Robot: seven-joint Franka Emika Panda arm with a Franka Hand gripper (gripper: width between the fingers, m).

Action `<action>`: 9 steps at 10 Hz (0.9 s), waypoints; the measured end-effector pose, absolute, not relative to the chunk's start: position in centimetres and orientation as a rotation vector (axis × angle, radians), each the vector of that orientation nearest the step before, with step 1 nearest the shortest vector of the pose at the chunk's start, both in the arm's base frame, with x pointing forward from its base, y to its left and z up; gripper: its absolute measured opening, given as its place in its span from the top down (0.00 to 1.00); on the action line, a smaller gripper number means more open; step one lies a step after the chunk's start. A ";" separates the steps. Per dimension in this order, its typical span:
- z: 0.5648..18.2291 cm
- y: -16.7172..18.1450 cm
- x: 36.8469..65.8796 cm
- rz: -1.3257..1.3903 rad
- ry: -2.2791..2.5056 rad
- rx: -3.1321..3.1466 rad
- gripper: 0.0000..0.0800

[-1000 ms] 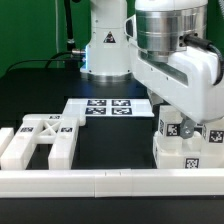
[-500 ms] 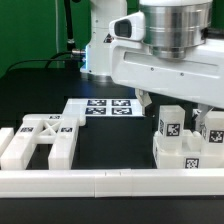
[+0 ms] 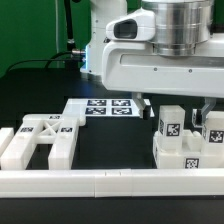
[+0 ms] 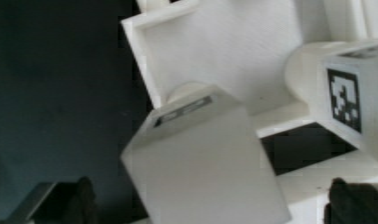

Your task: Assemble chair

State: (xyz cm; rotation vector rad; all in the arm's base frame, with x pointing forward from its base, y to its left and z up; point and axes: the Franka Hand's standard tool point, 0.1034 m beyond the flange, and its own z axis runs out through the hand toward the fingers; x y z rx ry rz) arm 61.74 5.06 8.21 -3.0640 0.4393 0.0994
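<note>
The chair parts are white with black-and-white tags. A flat frame [image 3: 40,140] lies at the exterior view's left. A blocky seat [image 3: 182,155] stands at the right, with two tagged upright blocks [image 3: 170,122] [image 3: 212,128] on it. My gripper [image 3: 176,108] hangs open just above the nearer upright block, its dark fingers [image 3: 147,104] either side of it. In the wrist view the gripper [image 4: 216,205] is open, with the fingertips [image 4: 70,200] wide apart. A white block [image 4: 195,150] lies between them, untouched. A second tagged block [image 4: 355,85] is beside it.
The marker board [image 3: 105,107] lies flat behind the parts. A long low white border rail [image 3: 110,181] runs along the front. The robot base [image 3: 105,45] stands at the back. The arm's body covers the upper right of the exterior view.
The wrist has turned and risen slightly. The two tagged blocks, partly covered before, now show below the open gripper. No part has moved.
</note>
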 end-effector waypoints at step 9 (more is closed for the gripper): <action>8.1 5.3 60.0 0.067 0.209 -3.097 0.20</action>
